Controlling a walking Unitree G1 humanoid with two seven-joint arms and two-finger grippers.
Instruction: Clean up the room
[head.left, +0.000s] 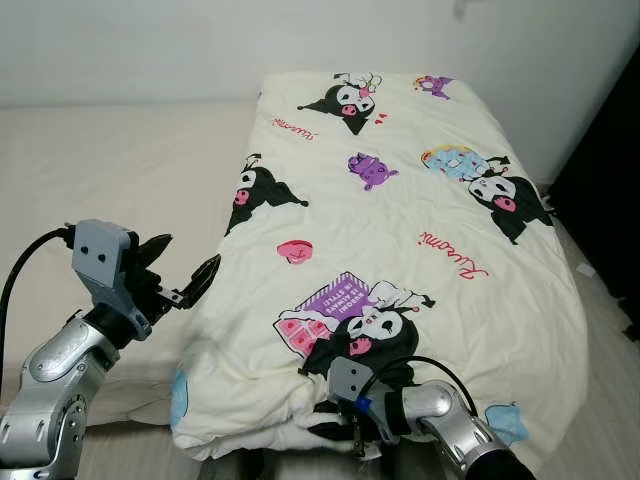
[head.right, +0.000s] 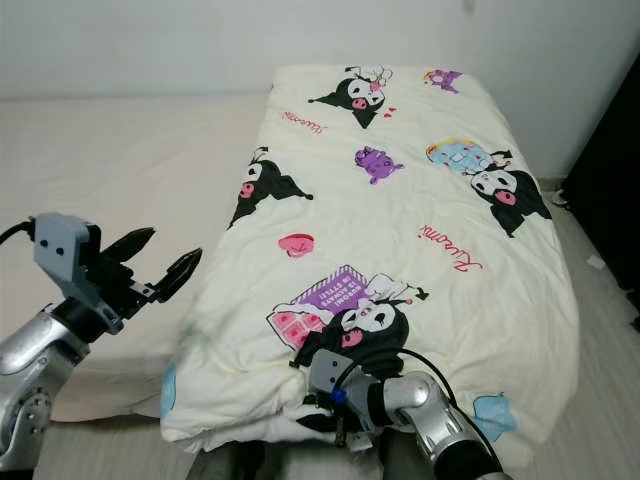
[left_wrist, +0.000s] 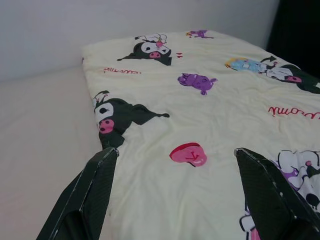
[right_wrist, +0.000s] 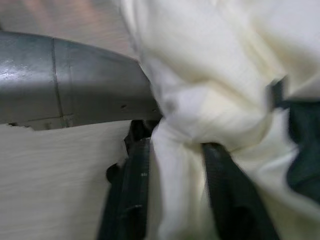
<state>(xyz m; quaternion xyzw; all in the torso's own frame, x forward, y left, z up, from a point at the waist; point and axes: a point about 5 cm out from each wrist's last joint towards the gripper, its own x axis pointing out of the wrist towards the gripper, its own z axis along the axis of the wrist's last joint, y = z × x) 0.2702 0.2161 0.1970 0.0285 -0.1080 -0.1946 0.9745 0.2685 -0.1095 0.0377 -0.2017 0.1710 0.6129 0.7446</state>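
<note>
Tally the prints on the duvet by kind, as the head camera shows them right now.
On the duvet:
Black-hooded characters: 4
Purple creatures: 2
Pink hearts: 1
Red script words: 2
Blue round figures: 1
Total: 10

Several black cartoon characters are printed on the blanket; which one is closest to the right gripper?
The one beside the purple house at the foot edge. The right gripper pinches the blanket just below it; the others lie farther up.

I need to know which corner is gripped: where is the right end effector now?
The right end effector is at the near edge of the cartoon-print blanket, low in the head views, pinching a bunched fold of it just below the black character print.
</note>
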